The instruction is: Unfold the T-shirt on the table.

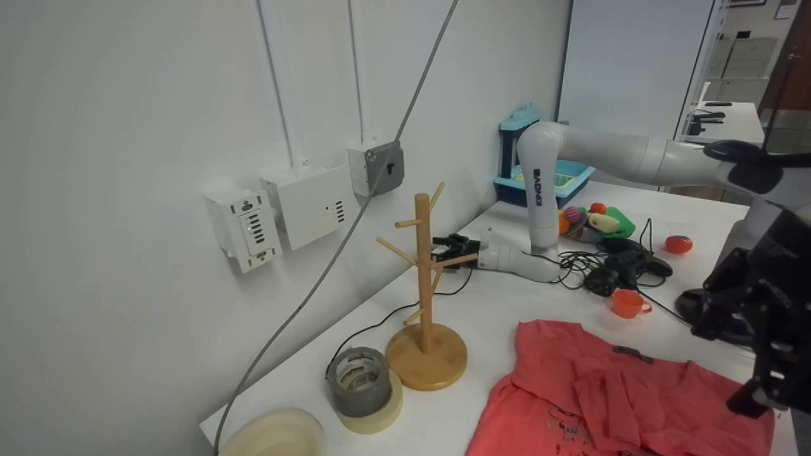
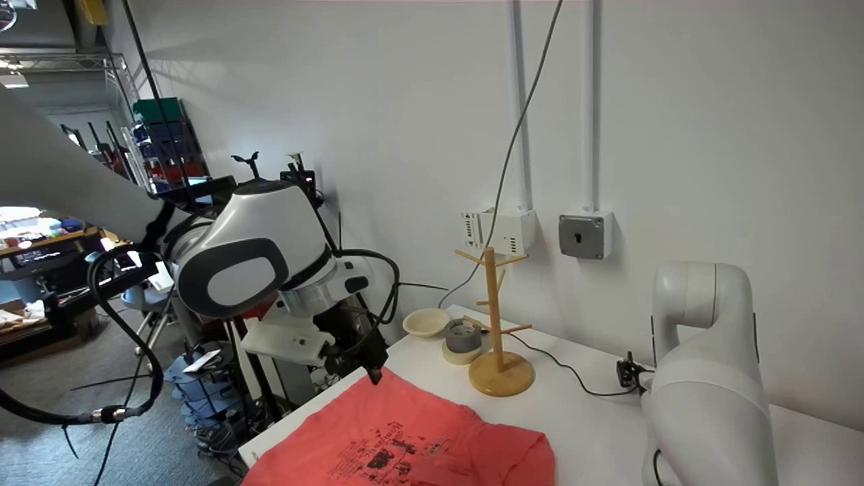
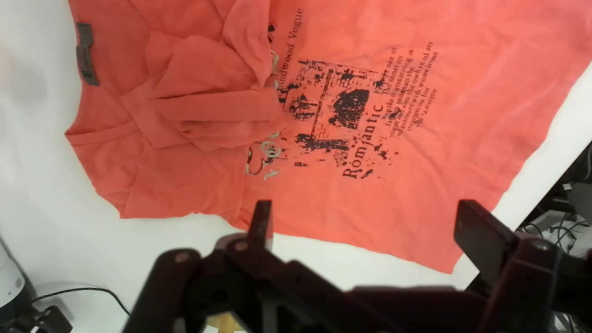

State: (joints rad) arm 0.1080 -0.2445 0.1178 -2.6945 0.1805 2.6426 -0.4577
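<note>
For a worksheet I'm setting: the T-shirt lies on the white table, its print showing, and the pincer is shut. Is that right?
Not quite: the pincer is open, its fingers wide apart, as the wrist view shows. The T-shirt does lie on the white table, print showing.

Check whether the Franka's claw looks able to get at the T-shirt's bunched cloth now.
Probably yes: the claw stands open, and in the wrist view nothing lies over the bunched cloth of the T-shirt. The claw would likely need to shift toward the collar tag.
</note>
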